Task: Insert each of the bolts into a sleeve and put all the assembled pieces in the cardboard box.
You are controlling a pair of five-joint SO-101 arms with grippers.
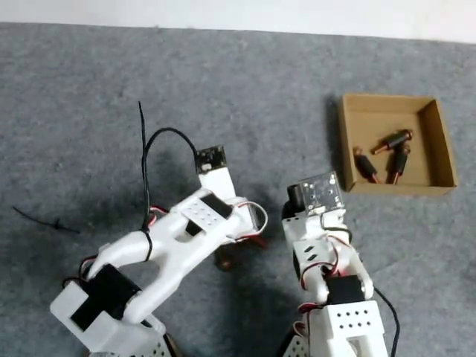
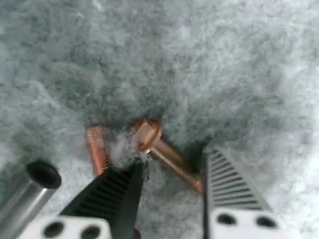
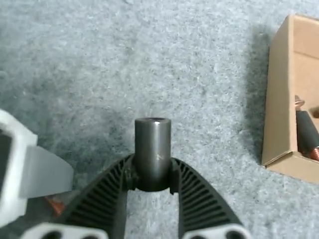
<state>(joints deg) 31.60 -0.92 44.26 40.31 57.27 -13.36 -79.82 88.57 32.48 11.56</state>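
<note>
Sleeve (image 3: pixel 152 149) dark, hollow cyl.; bolt (image 2: pixel 167 155) copper, hex-head.

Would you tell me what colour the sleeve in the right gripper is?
Dark grey, nearly black; the sleeve shows best in the right wrist view.

You have a grey, fuzzy mat (image 1: pixel 223 82) covering the desk from side to side in the high view. Its nap reads mottled light and dark in both wrist views. On its left part you will find a thin black cable tie (image 1: pixel 46 221), lying flat and slightly bent, alone on the nap. Beyond the mat's far edge runs a pale, plain strip (image 1: pixel 297 13).
</note>
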